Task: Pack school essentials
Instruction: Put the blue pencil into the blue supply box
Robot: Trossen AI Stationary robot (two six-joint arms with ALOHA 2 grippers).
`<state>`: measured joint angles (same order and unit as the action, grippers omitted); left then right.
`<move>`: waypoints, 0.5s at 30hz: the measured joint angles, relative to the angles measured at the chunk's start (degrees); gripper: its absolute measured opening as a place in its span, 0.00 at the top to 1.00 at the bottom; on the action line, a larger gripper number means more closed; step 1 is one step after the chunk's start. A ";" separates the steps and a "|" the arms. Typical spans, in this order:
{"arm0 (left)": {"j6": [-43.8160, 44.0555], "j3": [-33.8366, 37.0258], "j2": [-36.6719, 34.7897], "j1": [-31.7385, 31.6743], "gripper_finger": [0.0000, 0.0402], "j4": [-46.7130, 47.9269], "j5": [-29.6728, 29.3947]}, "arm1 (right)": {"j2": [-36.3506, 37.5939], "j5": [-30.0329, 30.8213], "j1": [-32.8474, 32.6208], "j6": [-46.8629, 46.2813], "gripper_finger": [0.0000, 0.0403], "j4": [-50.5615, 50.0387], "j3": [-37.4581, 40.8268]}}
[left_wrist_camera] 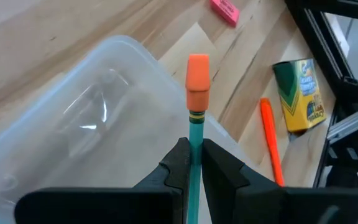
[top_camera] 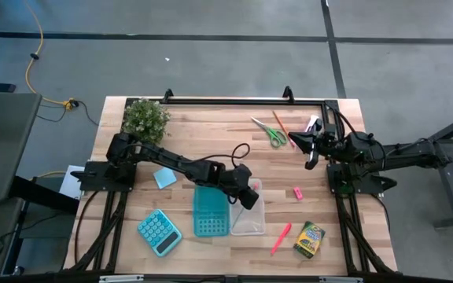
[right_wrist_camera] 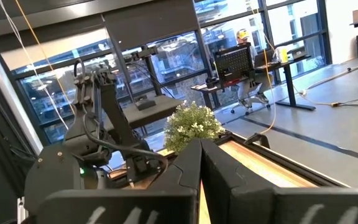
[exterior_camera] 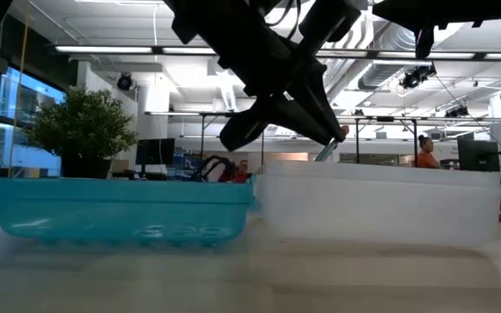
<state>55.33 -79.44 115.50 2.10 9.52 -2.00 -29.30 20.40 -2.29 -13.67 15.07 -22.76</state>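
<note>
My left gripper (top_camera: 248, 194) is shut on a teal pencil (left_wrist_camera: 196, 134) with an orange eraser tip, above the clear plastic box (top_camera: 248, 212). The low view shows this gripper (exterior_camera: 322, 137) just over the box's rim (exterior_camera: 372, 167). My right gripper (top_camera: 309, 155) is shut, empty and raised near the table's right far side. On the table lie green-handled scissors (top_camera: 270, 132) with a thin pencil (top_camera: 280, 124) beside them, a pink eraser (top_camera: 297, 192), a pink marker (top_camera: 280, 238), a crayon box (top_camera: 309, 240) and a light-blue note pad (top_camera: 163, 177). My left gripper pinches the pencil's teal shaft (left_wrist_camera: 195, 149) between its two fingers (left_wrist_camera: 179, 165), a little below the metal band. The pencil runs forward along the fingers, and its orange eraser end (left_wrist_camera: 197, 78) sticks out past the fingertips. It is lifted clear, slanting down over the clear box.
A teal tray (top_camera: 209, 211) lies against the clear box's left side. A teal calculator (top_camera: 159, 232) lies near the front left. A potted plant (top_camera: 145, 118) stands at the far left corner. A pink-and-purple tube (top_camera: 313, 123) lies by the right arm.
</note>
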 joint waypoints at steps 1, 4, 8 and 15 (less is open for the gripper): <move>0.00 0.00 0.00 -0.10 0.94 0.06 -0.09 | 0.00 0.01 -0.02 -0.02 1.00 0.00 0.00; -0.07 0.00 -0.01 -0.32 0.94 0.45 -0.22 | 0.00 0.00 -0.02 -0.24 1.00 -0.03 0.00; -1.56 0.00 -0.02 -0.50 0.94 2.26 -0.37 | 0.00 0.00 0.00 -1.07 1.00 -0.27 0.00; -3.45 0.00 0.34 -0.58 0.94 2.67 -0.20 | 0.00 0.00 -0.02 -0.92 1.00 -0.68 0.00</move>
<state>51.88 -79.44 115.84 1.52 12.19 -2.20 -29.30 20.40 -2.31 -14.59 14.39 -22.76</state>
